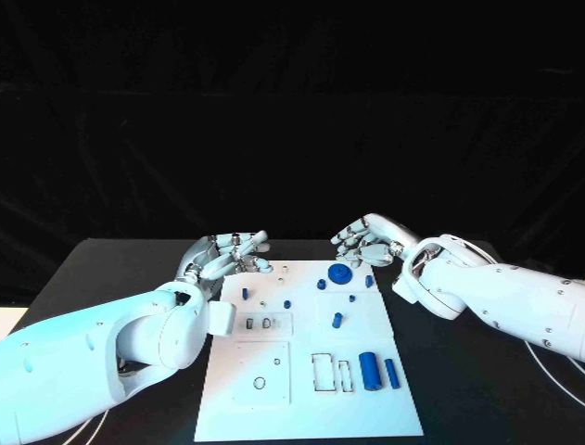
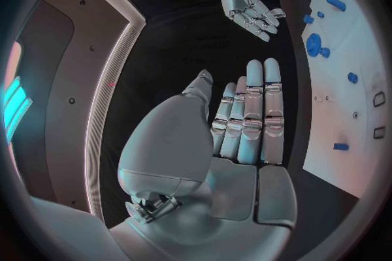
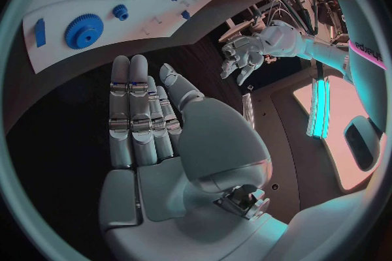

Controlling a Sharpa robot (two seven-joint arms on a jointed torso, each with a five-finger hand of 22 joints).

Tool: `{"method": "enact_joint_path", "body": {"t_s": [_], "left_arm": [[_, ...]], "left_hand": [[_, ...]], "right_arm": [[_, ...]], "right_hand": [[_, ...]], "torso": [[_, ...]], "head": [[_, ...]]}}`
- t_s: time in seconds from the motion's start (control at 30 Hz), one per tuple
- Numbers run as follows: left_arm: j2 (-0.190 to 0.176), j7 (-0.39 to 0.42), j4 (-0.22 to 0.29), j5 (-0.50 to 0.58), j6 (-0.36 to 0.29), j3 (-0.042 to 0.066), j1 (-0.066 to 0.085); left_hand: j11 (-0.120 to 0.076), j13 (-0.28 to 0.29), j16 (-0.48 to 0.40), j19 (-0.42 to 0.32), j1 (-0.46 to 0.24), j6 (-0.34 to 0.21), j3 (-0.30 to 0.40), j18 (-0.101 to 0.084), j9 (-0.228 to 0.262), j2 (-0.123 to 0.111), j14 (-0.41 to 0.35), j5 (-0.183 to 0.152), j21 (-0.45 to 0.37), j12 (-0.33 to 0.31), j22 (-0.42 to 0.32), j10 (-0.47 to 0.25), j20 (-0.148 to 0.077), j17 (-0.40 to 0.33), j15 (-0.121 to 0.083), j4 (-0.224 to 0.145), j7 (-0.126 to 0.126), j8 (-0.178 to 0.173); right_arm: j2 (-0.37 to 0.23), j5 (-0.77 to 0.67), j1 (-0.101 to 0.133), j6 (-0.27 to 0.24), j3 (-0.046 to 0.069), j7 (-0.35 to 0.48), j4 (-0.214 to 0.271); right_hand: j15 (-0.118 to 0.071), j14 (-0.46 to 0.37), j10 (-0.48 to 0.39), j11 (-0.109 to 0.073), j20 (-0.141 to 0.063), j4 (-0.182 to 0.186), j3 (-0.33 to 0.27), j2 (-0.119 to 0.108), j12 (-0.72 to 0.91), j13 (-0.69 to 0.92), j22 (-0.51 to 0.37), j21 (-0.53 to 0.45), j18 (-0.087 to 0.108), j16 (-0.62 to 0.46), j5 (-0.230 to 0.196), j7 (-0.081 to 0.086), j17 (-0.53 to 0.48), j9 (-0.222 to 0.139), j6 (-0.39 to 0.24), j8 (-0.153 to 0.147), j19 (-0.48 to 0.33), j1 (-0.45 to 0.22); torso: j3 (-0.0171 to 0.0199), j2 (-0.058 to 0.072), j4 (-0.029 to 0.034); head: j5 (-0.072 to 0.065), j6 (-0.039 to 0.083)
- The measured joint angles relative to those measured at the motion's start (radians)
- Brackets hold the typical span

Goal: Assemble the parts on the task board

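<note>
Both hands empty, fingers straight and apart: left hand [image 1: 234,252] and right hand [image 1: 366,239] hover over the counter [image 1: 119,269] by the task board's [image 1: 306,408] far end. Blue gear [image 1: 339,273] sits there nr right hand; big cylinder [image 1: 370,370] + slim pin [image 1: 391,373] lie at near end. Parts prob light, rigid, slick plastic. Pinch gear by rim, cylinder across mid-body.

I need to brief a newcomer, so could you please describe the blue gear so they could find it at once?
Start at the white task board in the middle of the black table. Look to its far end, near the right hand. The blue gear lies there: a round toothed disc, the widest blue piece, unlike the slim pegs beside it.
</note>
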Motion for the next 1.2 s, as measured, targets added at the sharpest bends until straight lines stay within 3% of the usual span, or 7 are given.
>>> {"method": "enact_joint_path", "body": {"t_s": [0.1, 0.17, 0.3, 0.43, 0.6, 0.87, 1.2], "left_arm": [[-0.012, -0.004, 0.030, 0.008, 0.001, 0.002, 0.001], [-0.020, -0.007, 0.055, 0.018, 0.002, 0.002, 0.002], [-0.031, -0.014, 0.097, 0.038, 0.005, 0.002, 0.002], [-0.039, -0.018, 0.125, 0.056, 0.007, 0.003, 0.002], [-0.046, -0.021, 0.146, 0.073, 0.007, 0.003, 0.004], [-0.060, -0.023, 0.173, 0.091, 0.008, 0.005, 0.011], [-0.062, -0.026, 0.176, 0.100, 0.011, 0.006, 0.015]], "left_hand": [[0.000, 0.000, 0.004, 0.000, 0.000, 0.000, 0.003, 0.000, -0.001, 0.000, 0.000, 0.000, 0.007, -0.008, 0.003, 0.000, 0.000, 0.010, 0.000, -0.003, 0.000, -0.007], [0.000, 0.000, 0.005, 0.000, 0.000, 0.000, 0.003, 0.000, -0.002, 0.000, 0.000, 0.000, 0.007, -0.012, 0.005, 0.000, 0.000, 0.018, 0.000, -0.003, 0.000, -0.008], [0.004, 0.000, 0.005, 0.000, 0.000, -0.002, 0.000, 0.000, -0.003, 0.000, 0.000, 0.000, 0.011, -0.017, 0.008, -0.004, 0.000, 0.029, 0.000, -0.006, 0.002, -0.013], [0.007, 0.000, 0.005, -0.002, 0.000, -0.006, -0.002, 0.000, -0.004, 0.000, -0.006, 0.000, 0.011, -0.017, 0.010, -0.007, 0.002, 0.039, 0.005, -0.008, 0.006, -0.018], [0.007, 0.000, 0.008, -0.004, 0.000, -0.006, -0.003, 0.000, -0.004, 0.000, -0.006, 0.000, 0.011, -0.017, 0.010, -0.007, 0.004, 0.041, 0.005, -0.008, 0.006, -0.018], [0.007, 0.000, 0.009, -0.004, 0.000, -0.006, -0.003, 0.000, -0.004, 0.000, -0.009, 0.000, 0.011, -0.017, 0.010, -0.007, 0.004, 0.043, 0.009, -0.008, 0.006, -0.018], [0.007, 0.000, 0.009, -0.004, 0.000, -0.006, -0.003, 0.000, -0.004, 0.000, -0.009, 0.000, 0.015, -0.017, 0.011, -0.007, 0.004, 0.045, 0.009, -0.008, 0.006, -0.018]], "right_arm": [[0.007, -0.074, 0.014, 0.027, 0.000, -0.047, 0.001], [0.014, -0.123, 0.021, 0.047, 0.000, -0.079, 0.002], [0.023, -0.212, 0.027, 0.078, 0.000, -0.130, 0.012], [0.030, -0.302, 0.036, 0.105, 0.000, -0.175, 0.022], [0.032, -0.385, 0.044, 0.131, 0.000, -0.215, 0.032], [0.027, -0.475, 0.046, 0.169, 0.000, -0.256, 0.057], [0.031, -0.531, 0.047, 0.203, 0.000, -0.286, 0.058]], "right_hand": [[-0.011, 0.024, 0.014, -0.007, -0.013, 0.000, 0.008, -0.006, -0.006, 0.000, 0.023, 0.041, 0.000, 0.031, 0.017, -0.007, 0.031, 0.000, 0.010, 0.000, 0.013, -0.006], [-0.024, 0.029, 0.025, -0.018, -0.029, 0.003, 0.023, -0.028, -0.013, 0.000, 0.071, 0.122, 0.000, 0.105, 0.046, -0.019, 0.103, 0.000, 0.030, 0.000, 0.029, -0.028], [-0.025, 0.031, 0.017, -0.029, -0.031, 0.007, 0.038, -0.045, -0.013, 0.000, 0.118, 0.203, 0.000, 0.256, 0.032, -0.027, 0.210, 0.000, 0.037, -0.005, 0.050, -0.045], [-0.025, 0.031, -0.010, -0.019, -0.031, 0.016, 0.049, -0.055, -0.013, 0.004, 0.172, 0.288, 0.000, 0.590, 0.005, -0.027, 0.498, 0.000, 0.037, -0.007, 0.052, -0.070], [-0.025, 0.031, -0.010, -0.020, -0.022, 0.029, 0.065, -0.058, -0.013, 0.005, 0.253, 0.393, 0.000, 0.834, 0.005, -0.032, 0.736, 0.001, 0.042, -0.007, 0.043, -0.075], [-0.025, 0.031, -0.013, -0.016, -0.022, 0.033, 0.077, -0.064, -0.013, 0.005, 0.340, 0.477, 0.000, 0.902, 0.005, -0.028, 0.805, 0.001, 0.046, -0.007, 0.043, -0.080], [-0.021, 0.027, -0.026, -0.018, -0.019, 0.039, 0.083, -0.064, -0.013, 0.003, 0.331, 0.480, 0.000, 0.894, 0.005, -0.035, 0.780, 0.001, 0.052, -0.007, 0.024, -0.080]], "torso": [[-0.0023, 0.014, 0.0056], [-0.0032, 0.022, 0.0092], [-0.0045, 0.038, 0.0172], [-0.0055, 0.054, 0.0257], [-0.0068, 0.069, 0.0359], [-0.0090, 0.091, 0.0462], [-0.0098, 0.104, 0.0486]], "head": [[-0.005, 0.002], [-0.008, 0.005], [-0.013, 0.009], [-0.022, 0.011], [-0.031, 0.012], [-0.033, 0.010], [-0.034, 0.010]]}}
